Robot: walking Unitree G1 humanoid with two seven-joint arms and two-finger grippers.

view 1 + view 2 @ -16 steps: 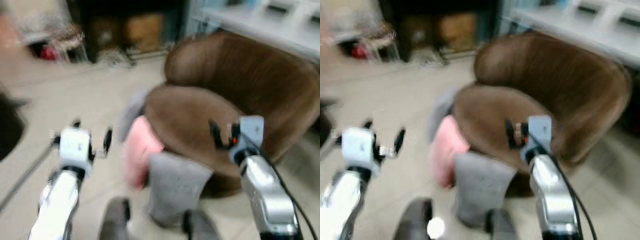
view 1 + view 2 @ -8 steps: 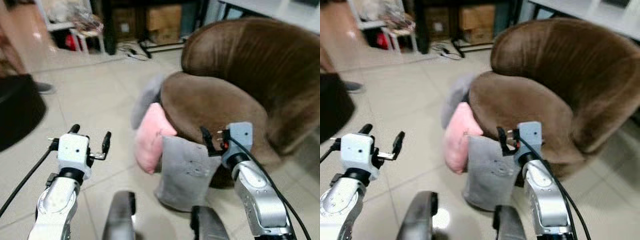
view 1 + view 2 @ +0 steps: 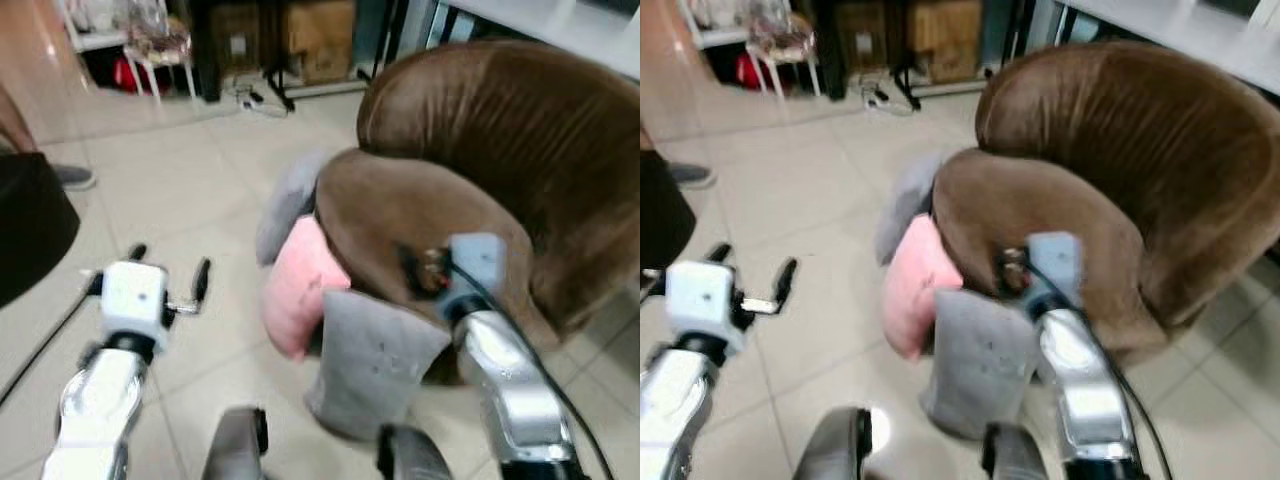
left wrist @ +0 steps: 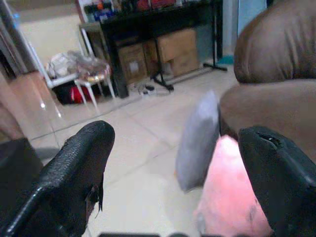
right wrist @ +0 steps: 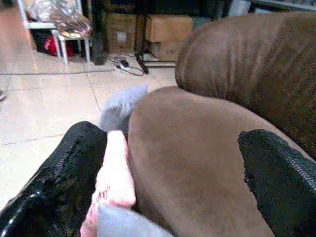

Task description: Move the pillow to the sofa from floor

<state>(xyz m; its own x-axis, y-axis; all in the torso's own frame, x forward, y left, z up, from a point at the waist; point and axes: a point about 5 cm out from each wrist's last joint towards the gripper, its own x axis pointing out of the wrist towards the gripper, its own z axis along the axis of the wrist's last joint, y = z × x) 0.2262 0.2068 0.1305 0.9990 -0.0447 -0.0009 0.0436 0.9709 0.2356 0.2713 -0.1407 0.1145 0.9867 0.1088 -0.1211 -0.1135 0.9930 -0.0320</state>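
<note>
While the head camera is slightly softer than half a second ago and the whole scene has shifted a little, the layout of objects is unchanged: the shift reads as robot motion, not as movement of the things. The brown sofa (image 3: pixel 470 190) occupies the 1 to 3 o'clock sector of the head view. Three pillows lean against its front edge on the tiled floor (image 3: pixel 190 190): a grey pillow (image 3: pixel 375 362) at 6 o'clock, a pink pillow (image 3: pixel 295 290) just beside it toward 9 o'clock and touching it, and a second grey pillow (image 3: pixel 288 203) behind the pink one, toward 12 o'clock. The left gripper (image 3: pixel 165 268) hovers over bare floor at 8 o'clock, fingers spread, holding nothing. The right gripper (image 5: pixel 163 163) is raised above the nearest grey pillow at 5 o'clock, fingers spread wide, empty, pointing at the sofa seat. Judgement: the approach is nearly complete; no pillow is grasped yet, so the lift to the seat remains entirely to be done.
</note>
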